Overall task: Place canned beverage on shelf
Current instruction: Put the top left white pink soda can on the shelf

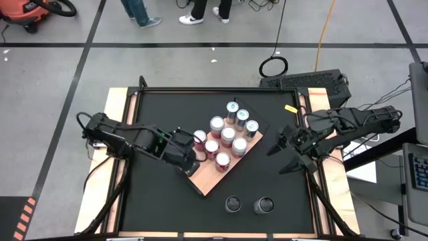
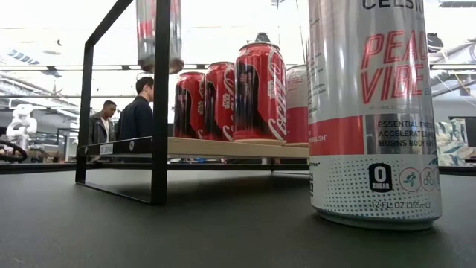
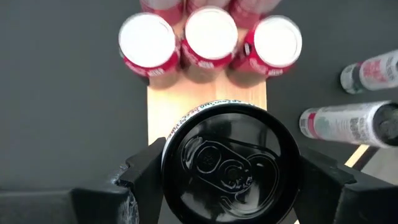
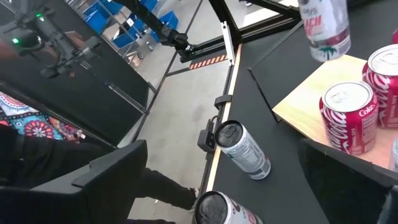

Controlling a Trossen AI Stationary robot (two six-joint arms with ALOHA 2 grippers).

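Black tabletop (image 1: 167, 201), wooden shelf (image 1: 212, 179) lying at a slant across it, cans crowded at its far end. Above the bare near end, the left claw (image 3: 229, 177) clamps a black-topped can (image 3: 229, 163) by its sides. Lowered off-line, I reckon it could knock the red Coca-Cola cans (image 3: 210, 36) or catch the shelf edge. The right claw (image 1: 289, 151) waits wide open, empty, beside the shelf. One Celsius can (image 2: 374, 112) on the tabletop reads "Peach Vibe".
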